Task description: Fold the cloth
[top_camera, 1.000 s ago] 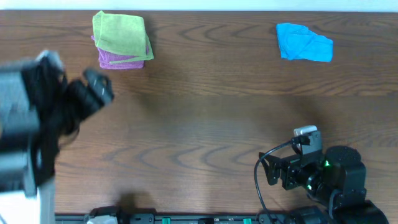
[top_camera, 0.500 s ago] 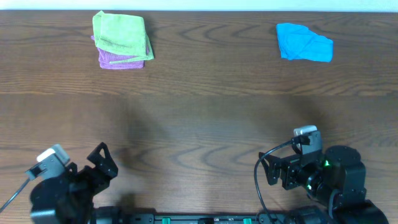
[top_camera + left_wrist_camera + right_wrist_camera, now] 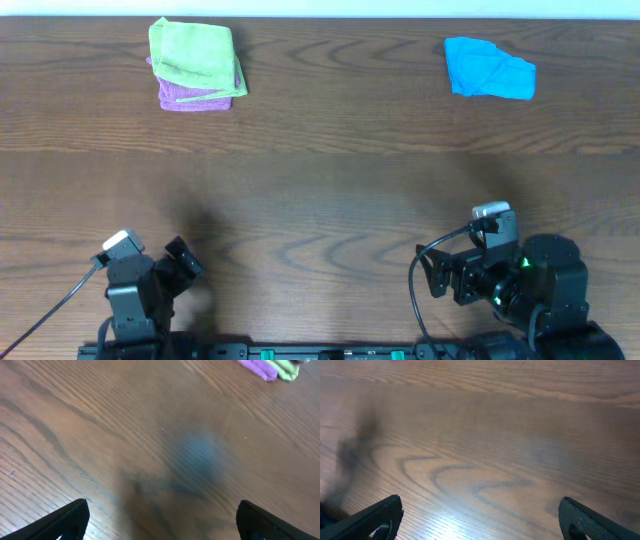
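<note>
Left gripper (image 3: 185, 266) wide, empty; right gripper (image 3: 432, 272) same. Far off, green cloth (image 3: 192, 55) lies folded atop purple cloth (image 3: 196, 99): task looks done.

left end effector (image 3: 186, 264) | moved | raised at left → low by table (image 3: 320, 190) front edge

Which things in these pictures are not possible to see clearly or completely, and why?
1. Purple cloth: overhead view, mostly covered by the lime-green cloth; only edges show.
2. Both cloths, left wrist view: cut off by the top edge and blurred.
3. Lime-green cloth's tag: too small in the overhead view.
4. Right fingers: right wrist view, only tips show, cut off by the bottom edge.
</note>
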